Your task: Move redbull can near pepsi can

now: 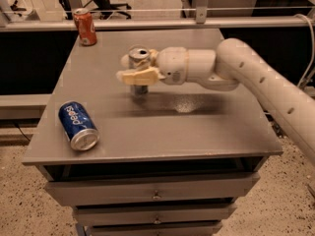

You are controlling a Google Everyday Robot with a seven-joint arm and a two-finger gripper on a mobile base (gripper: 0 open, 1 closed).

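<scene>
The redbull can (pixel 139 58) is held upright, clamped in the gripper (pixel 134 70) above the table (pixel 206 127). The pepsi can (pixel 78 126) is seen on its side, well apart, toward the front corner.

Dim warm light, img soft w/ slight blur, glare patch on flat grey tabletop (pixel 184 104) right of cream two-finger gripper (pixel 139 70), mid-table, clamping slim silver redbull can (pixel 138 58), soft shadow under

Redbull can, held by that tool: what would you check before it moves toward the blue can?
1. Tool shut on the slim silver-grey redbull can, mid-table: ok.
2. Can upright: ok.
3. Can lifted off the grey metal table: cannot tell.
4. Bare tabletop between it and the dark blue pepsi can, lying on its side front-left: ok.
5. Orange soda can, back-left corner, off that path: ok.
</scene>
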